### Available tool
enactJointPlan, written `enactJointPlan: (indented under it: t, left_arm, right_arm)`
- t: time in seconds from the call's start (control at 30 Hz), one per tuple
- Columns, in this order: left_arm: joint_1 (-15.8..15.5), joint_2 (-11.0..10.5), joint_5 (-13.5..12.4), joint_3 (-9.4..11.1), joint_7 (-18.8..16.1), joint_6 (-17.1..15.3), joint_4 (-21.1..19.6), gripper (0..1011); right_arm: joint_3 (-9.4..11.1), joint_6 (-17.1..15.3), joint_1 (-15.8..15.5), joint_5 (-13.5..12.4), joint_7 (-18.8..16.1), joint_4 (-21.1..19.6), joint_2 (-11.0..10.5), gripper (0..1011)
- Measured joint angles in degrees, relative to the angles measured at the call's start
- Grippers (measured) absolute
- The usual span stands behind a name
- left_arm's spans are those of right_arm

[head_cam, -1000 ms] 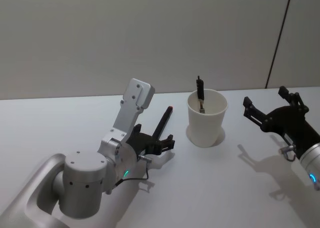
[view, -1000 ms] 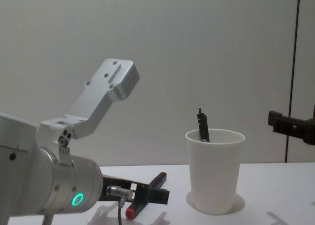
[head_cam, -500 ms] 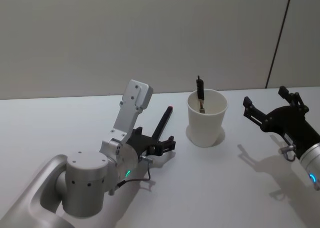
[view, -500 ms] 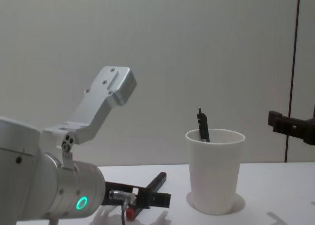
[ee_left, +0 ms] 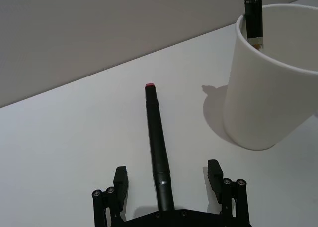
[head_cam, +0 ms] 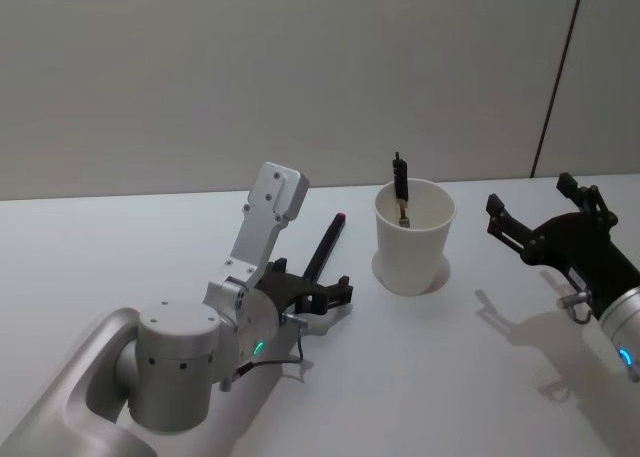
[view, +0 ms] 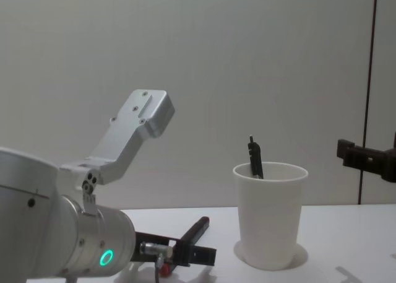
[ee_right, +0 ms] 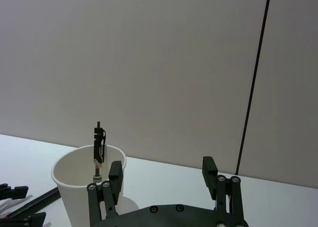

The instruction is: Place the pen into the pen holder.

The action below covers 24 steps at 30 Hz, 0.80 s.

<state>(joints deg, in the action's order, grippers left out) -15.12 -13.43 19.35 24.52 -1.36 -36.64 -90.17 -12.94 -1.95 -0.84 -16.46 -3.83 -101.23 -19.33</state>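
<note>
A black pen (head_cam: pixel 325 247) with a red far tip lies on the white table, left of the pen holder. In the left wrist view the pen (ee_left: pixel 157 142) runs between the fingers of my open left gripper (ee_left: pixel 168 180), whose fingers stand apart from it on both sides. The same left gripper (head_cam: pixel 311 277) sits low over the pen's near end (view: pixel 195 230). The pen holder (head_cam: pixel 414 235) is a white paper cup (view: pixel 270 213) with another black pen (head_cam: pixel 400 189) standing in it. My right gripper (head_cam: pixel 530 195) hovers open to the right of the cup (ee_right: pixel 82 187).
The table (head_cam: pixel 420 377) is bare white around the pen and cup. A plain wall with a dark vertical seam (head_cam: pixel 558 77) stands close behind. The left arm's silver wrist camera bracket rises high at the left.
My left gripper has lowered slightly toward the table, staying open. The pen, the cup and the right arm have not moved.
</note>
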Motion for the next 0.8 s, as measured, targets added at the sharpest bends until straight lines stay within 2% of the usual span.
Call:
enactJointPlan:
  t: [0.8]
  left_arm:
    - [-0.1, 0.8, 0.8, -0.7, -0.3, -0.8, 1.0, 1001]
  right_arm:
    - [0.0, 0.0, 0.0, 0.0, 0.0, 0.0, 0.0, 1001]
